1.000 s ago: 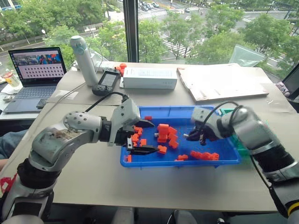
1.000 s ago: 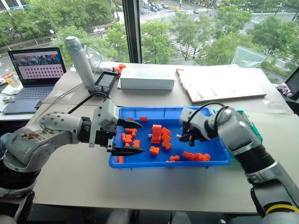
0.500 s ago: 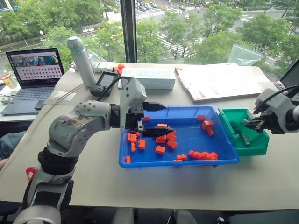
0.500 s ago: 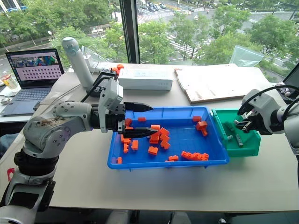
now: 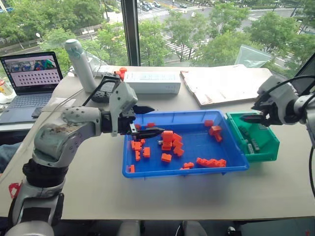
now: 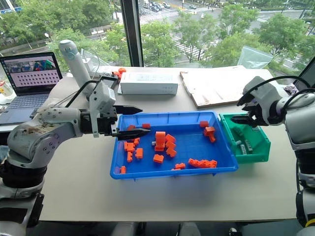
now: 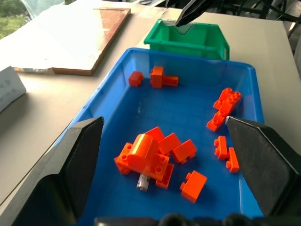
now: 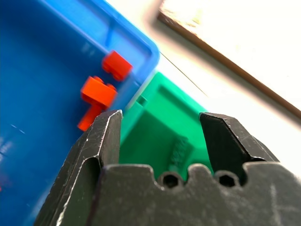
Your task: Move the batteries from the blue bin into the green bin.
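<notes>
The blue bin (image 5: 129, 158) sits mid-table and holds many orange blocks (image 5: 169, 140). A slim grey battery (image 7: 142, 181) lies against the central pile of blocks, also seen as battery (image 5: 160, 142). To its right stands the green bin (image 5: 268, 150) with a few grey batteries (image 5: 250, 146) on its floor. My right gripper (image 5: 249, 117) hovers over the green bin's near-left part, open and empty; its fingers (image 8: 101, 141) frame the bin's inside. My left gripper (image 5: 156, 120) is open and empty above the blue bin's left end.
Behind the bins lie a white box (image 5: 150, 82), a flat board with papers (image 5: 221, 83), a handheld device (image 5: 104, 88) and a tall white bottle (image 5: 80, 64). A laptop (image 5: 30, 73) stands at the far left. Bare table runs along the front edge.
My right gripper went from the blue bin to above the green bin, then opened from shut. My left gripper drew back toward the blue bin's left end.
</notes>
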Motion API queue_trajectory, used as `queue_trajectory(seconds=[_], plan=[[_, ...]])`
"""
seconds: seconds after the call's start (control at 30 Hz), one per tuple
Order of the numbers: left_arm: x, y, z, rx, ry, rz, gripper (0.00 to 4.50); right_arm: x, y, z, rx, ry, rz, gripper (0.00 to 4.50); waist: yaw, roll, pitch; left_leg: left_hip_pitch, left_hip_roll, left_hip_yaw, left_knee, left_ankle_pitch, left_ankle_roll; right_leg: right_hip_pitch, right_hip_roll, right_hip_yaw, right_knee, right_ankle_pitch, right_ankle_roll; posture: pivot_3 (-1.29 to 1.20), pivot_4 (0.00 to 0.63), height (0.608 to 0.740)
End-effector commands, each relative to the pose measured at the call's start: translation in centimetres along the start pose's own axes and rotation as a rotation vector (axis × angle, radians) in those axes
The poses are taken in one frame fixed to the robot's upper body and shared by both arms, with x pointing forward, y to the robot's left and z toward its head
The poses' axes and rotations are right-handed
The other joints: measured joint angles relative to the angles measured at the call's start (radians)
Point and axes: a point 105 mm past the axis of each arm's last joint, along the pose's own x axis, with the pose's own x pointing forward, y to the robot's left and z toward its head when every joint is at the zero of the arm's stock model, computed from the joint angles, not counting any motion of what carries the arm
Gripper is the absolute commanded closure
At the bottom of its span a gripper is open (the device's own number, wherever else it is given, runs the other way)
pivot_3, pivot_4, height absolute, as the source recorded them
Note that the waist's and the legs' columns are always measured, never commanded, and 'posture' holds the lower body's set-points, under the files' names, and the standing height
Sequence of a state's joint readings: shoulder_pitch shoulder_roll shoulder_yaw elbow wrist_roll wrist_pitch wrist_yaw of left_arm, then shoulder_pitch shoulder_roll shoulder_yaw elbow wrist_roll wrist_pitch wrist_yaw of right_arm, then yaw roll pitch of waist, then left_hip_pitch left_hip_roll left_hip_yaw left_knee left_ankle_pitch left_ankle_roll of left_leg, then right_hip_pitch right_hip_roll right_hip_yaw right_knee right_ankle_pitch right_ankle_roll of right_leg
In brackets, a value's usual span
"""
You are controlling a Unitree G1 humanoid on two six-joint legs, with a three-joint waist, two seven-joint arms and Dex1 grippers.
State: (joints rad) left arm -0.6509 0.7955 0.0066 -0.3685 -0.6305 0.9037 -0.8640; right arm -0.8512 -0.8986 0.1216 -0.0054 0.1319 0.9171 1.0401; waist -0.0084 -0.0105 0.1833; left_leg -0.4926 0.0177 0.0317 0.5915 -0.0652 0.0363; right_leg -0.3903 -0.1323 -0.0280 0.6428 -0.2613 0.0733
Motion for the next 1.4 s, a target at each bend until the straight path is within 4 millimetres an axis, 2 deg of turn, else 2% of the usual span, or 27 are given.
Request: queue_trajectory(seconds=[0.03, 0.1, 0.27, 0.37, 0.5, 0.53, 0.63, 0.77, 0.9, 0.97, 1.03, 1.13, 1.2, 1.23, 1.3, 1.37, 1.4], plan=[[-2.0, -1.0, -0.3, 0.038, 0.053, -0.004, 0.0, 3.4, 5.5, 2.6, -0.053, -0.086, 0.21, 1.36, -0.003, 0.0, 0.0, 0.0, 0.0, 0.0, 0.0, 0.0, 0.0, 0.0, 0.0, 0.0, 0.0, 0.0, 0.0, 0.0, 0.15, 0.74], [-2.6, -1.4, -0.7, 0.031, 0.083, -0.01, 0.0, 5.2, 7.6, 3.1, -0.056, -0.107, 0.278, 1.36, 0.004, 0.0, 0.0, 0.0, 0.0, 0.0, 0.0, 0.0, 0.0, 0.0, 0.0, 0.0, 0.0, 0.0, 0.0, 0.0, 0.15, 0.74], [-3.6, -2.5, -0.6, -0.004, 0.094, -0.035, 0.0, 7.9, 10.7, 4.2, -0.08, -0.14, 0.372, 1.36, 0.025, -0.001, 0.0, -0.001, -0.001, 0.0, 0.001, -0.004, -0.008, -0.004, 0.0, -0.002, -0.001, 0.001, 0.0, 0.0, 0.15, 0.74], [-3.9, -2.9, -0.6, -0.012, 0.105, -0.03, 0.0, 9.6, 11.4, 4.1, -0.102, -0.127, 0.378, 1.36, 0.023, -0.001, 0.0, 0.0, 0.0, 0.0, 0.001, -0.004, -0.01, -0.004, 0.001, -0.002, -0.001, 0.002, -0.001, 0.0, 0.15, 0.74], [-4.1, -2.9, -0.6, -0.012, 0.111, -0.01, 0.0, 10.6, 11.4, 3.2, -0.127, -0.093, 0.378, 1.36, 0.022, -0.001, 0.0, 0.0, -0.001, 0.0, 0.001, -0.004, -0.01, -0.004, 0.001, -0.002, 0.0, 0.002, -0.001, 0.0, 0.15, 0.74], [-4.2, -3.0, -0.6, -0.012, 0.113, -0.007, 0.0, 10.9, 11.3, 2.9, -0.129, -0.088, 0.376, 1.6, 0.021, -0.001, 0.0, 0.0, -0.001, 0.0, 0.001, -0.004, -0.01, -0.004, 0.001, -0.002, 0.0, 0.002, -0.001, 0.0, 0.15, 0.74], [-4.2, -3.0, -0.6, -0.011, 0.116, -0.003, 0.0, 11.3, 11.0, 2.6, -0.127, -0.087, 0.371, 2.49, 0.018, -0.001, 0.0, 0.0, 0.0, 0.0, 0.0, -0.004, -0.01, -0.005, 0.002, -0.002, 0.0, 0.002, -0.001, 0.0, 0.15, 0.74], [-4.1, -2.9, -0.4, -0.004, 0.113, 0.002, 0.0, 10.5, 10.2, 4.0, -0.099, -0.151, 0.373, 2.55, 0.019, -0.001, 0.0, 0.0, 0.0, 0.0, 0.0, -0.004, -0.011, -0.004, 0.002, -0.002, 0.0, 0.002, -0.001, 0.0, 0.15, 0.74], [-3.9, -2.8, -0.4, -0.001, 0.108, 0.0, 0.0, 8.7, 8.7, 4.9, -0.098, -0.192, 0.36, 2.56, 0.02, -0.001, 0.0, 0.0, 0.0, 0.0, 0.0, -0.004, -0.011, -0.005, 0.002, -0.001, 0.0, 0.002, -0.001, 0.0, 0.15, 0.74], [-3.6, -2.8, -0.4, 0.002, 0.101, -0.008, 0.0, 7.6, 5.4, 3.8, -0.107, -0.151, 0.242, 2.56, 0.021, -0.001, 0.0, 0.0, 0.0, 0.0, 0.0, -0.004, -0.011, -0.005, 0.002, -0.001, 0.0, 0.002, -0.001, 0.0, 0.15, 0.74], [-3.4, -2.8, -0.3, 0.003, 0.095, -0.016, 0.0, 6.7, 2.9, 2.3, -0.128, -0.089, 0.151, 2.56, 0.027, -0.001, 0.0, 0.0, 0.0, 0.0, 0.0, -0.004, -0.011, -0.005, 0.002, -0.002, 0.0, 0.002, -0.001, 0.0, 0.15, 0.74], [-3.2, -2.7, -0.3, 0.004, 0.091, -0.03, 0.0, 6.0, 1.9, 0.8, -0.086, -0.053, 0.138, 2.56, 0.025, -0.001, 0.0, 0.0, 0.0, 0.001, 0.0, -0.004, -0.011, -0.005, 0.002, -0.001, -0.001, 0.002, -0.001, 0.0, 0.15, 0.74], [-3.0, -2.6, -0.3, 0.009, 0.088, -0.037, 0.0, 5.6, 1.6, -1.4, -0.145, 0.028, 0.137, 1.58, 0.02, -0.001, 0.0, 0.0, 0.001, 0.002, -0.001, -0.004, -0.011, -0.006, 0.002, 0.0, -0.001, 0.002, -0.002, 0.0, 0.15, 0.74], [-2.9, -2.6, -0.3, 0.011, 0.087, -0.04, 0.0, 5.4, 1.6, -2.0, -0.162, 0.048, 0.143, 1.37, 0.02, -0.001, 0.0, 0.0, 0.001, 0.002, -0.001, -0.004, -0.011, -0.006, 0.002, 0.0, -0.001, 0.001, -0.002, 0.0, 0.15, 0.74], [-2.8, -2.6, -0.3, 0.014, 0.086, -0.048, 0.0, 5.2, 1.8, -1.3, -0.169, 0.013, 0.141, 0.67, 0.018, -0.001, 0.0, 0.0, 0.0, 0.003, -0.002, -0.004, -0.011, -0.005, 0.002, 0.002, 0.0, 0.001, -0.002, 0.0, 0.15, 0.74], [-2.8, -2.6, -0.3, 0.016, 0.085, -0.053, 0.0, 5.2, 2.2, 0.5, -0.175, -0.062, 0.135, 0.05, 0.012, -0.001, 0.0, 0.0, 0.001, 0.004, -0.002, -0.004, -0.01, -0.005, 0.002, 0.004, 0.001, 0.001, -0.002, 0.0, 0.15, 0.74], [-2.8, -2.6, -0.3, 0.016, 0.086, -0.055, 0.0, 5.2, 2.8, 1.3, -0.16, -0.097, 0.163, 0.05, 0.008, -0.001, 0.0, 0.0, 0.001, 0.005, -0.002, -0.004, -0.01, -0.005, 0.002, 0.006, 0.002, 0.001, -0.002, 0.0, 0.15, 0.74]])
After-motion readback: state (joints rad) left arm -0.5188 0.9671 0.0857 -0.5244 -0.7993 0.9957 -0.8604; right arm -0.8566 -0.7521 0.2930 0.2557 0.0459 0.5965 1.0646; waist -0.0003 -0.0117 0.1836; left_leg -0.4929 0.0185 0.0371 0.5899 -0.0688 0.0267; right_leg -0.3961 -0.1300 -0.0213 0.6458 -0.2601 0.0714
